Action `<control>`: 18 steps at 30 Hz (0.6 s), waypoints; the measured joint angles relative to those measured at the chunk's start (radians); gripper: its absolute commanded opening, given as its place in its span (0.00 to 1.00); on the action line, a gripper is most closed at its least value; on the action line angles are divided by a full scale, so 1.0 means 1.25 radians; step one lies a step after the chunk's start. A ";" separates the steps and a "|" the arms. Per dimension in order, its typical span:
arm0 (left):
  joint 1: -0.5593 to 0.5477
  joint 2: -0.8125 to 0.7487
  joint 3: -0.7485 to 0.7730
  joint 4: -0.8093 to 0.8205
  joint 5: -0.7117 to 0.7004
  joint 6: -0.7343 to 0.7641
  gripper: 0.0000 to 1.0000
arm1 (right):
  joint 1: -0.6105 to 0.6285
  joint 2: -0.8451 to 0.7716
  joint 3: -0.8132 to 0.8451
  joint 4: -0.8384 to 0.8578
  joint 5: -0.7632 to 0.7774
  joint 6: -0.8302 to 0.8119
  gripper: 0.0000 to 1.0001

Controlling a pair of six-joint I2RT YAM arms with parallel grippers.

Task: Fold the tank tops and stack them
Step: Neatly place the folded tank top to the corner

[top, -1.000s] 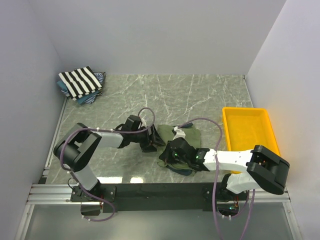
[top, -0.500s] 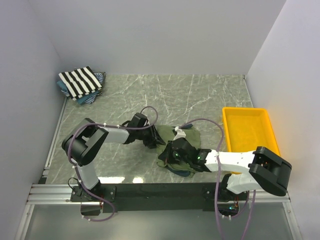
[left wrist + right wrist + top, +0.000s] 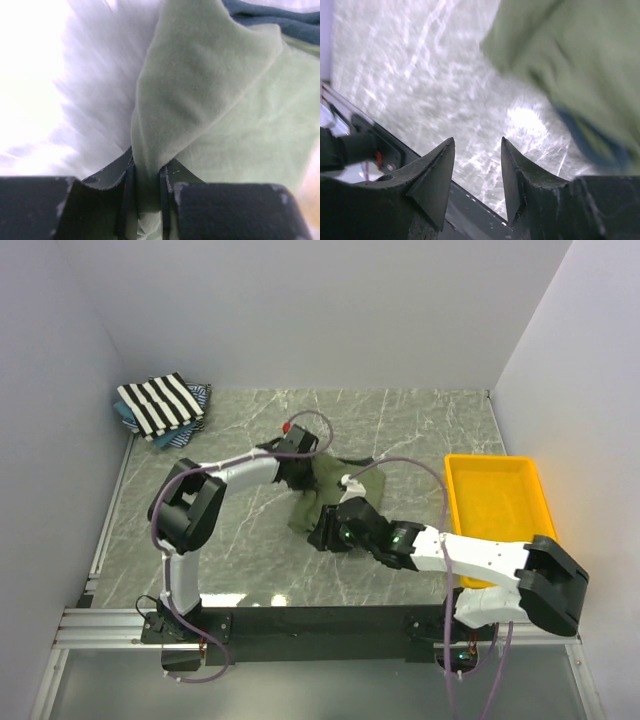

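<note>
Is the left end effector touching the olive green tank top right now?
Touching. The left wrist view shows a fold of the olive green tank top pinched between the two fingers of the left end effector.

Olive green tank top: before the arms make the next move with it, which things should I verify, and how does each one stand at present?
1. Left tool shut on the olive green tank top: ok, a fold is pinched between its fingers.
2. Right tool holding cloth: not ok, it is open and empty above the table, with the cloth beside it.
3. Tank top flat for folding: not ok, it is bunched.
4. Striped tank top on the corner pile, apart from both arms: ok.
5. Yellow tray apart from the cloth: ok.
6. One layer or several pinched by the left tool: cannot tell.
</note>
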 measured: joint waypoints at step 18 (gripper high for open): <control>0.232 0.270 0.497 -0.223 -0.478 0.335 0.01 | -0.082 -0.148 0.041 -0.199 0.029 -0.108 0.50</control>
